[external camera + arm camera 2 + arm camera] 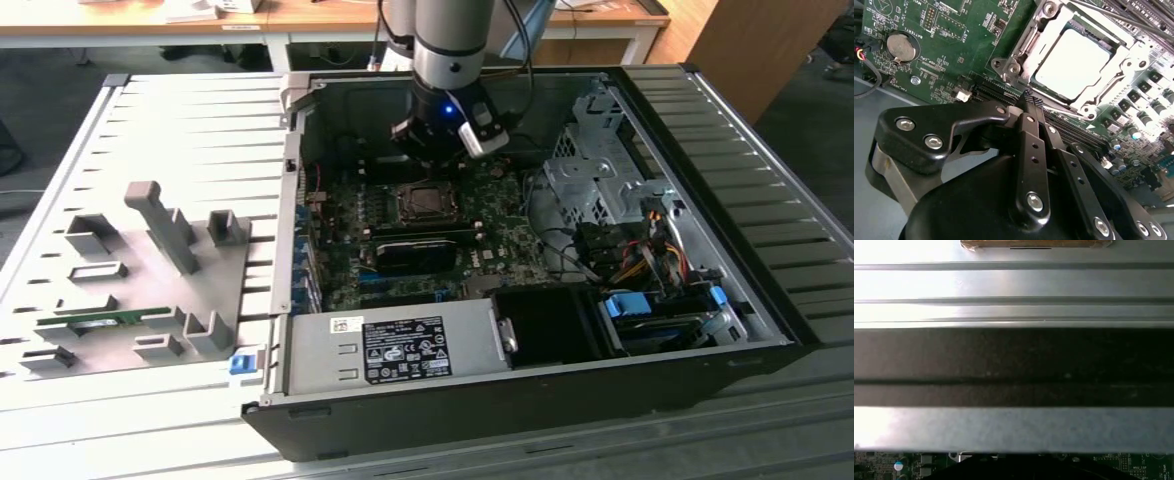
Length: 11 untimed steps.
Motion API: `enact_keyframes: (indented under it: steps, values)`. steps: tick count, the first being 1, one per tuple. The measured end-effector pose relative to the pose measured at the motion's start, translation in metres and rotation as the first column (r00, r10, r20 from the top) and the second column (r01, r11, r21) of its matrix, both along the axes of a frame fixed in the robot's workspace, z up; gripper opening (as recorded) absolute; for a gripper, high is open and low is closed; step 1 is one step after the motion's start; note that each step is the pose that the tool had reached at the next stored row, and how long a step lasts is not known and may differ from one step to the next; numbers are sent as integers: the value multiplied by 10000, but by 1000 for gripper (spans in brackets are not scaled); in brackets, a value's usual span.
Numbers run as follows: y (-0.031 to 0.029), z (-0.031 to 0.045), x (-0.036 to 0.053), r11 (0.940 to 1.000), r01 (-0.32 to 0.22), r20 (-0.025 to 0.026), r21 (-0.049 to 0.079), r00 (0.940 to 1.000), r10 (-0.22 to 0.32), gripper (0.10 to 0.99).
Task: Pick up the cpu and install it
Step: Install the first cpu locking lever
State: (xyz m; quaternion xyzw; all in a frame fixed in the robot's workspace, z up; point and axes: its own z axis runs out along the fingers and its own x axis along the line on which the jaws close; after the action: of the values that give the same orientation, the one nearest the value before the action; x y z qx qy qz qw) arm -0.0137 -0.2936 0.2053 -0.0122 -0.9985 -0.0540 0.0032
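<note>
The cpu [1074, 60], a flat square chip with a shiny silver top, lies in the motherboard socket [424, 203], with the socket's metal frame [1019, 50] around its edges. My gripper [431, 160] hangs inside the open computer case, just above and behind the socket in the exterior view. In the second wrist view the gripper [1031, 100] has its black fingers pressed together, shut with nothing between them, and their tips sit a short way off the socket's frame without touching the cpu.
The computer case [441, 400] lies open on a ribbed metal table. A power supply [387, 350] is at its front, and a drive cage [601, 180] and cables [641, 250] are on the exterior view's right. A grey fixture tray [134, 270] on the left holds a green memory stick [107, 320].
</note>
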Motion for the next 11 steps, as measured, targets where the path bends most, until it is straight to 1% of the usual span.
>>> enact_keyframes:
  steps: [5,11]
  values:
    - [0,-38,3,10000,-1,0,0,10000,1,106]
    - [0,-54,3,10000,-1,-1,-9,10000,1,106]
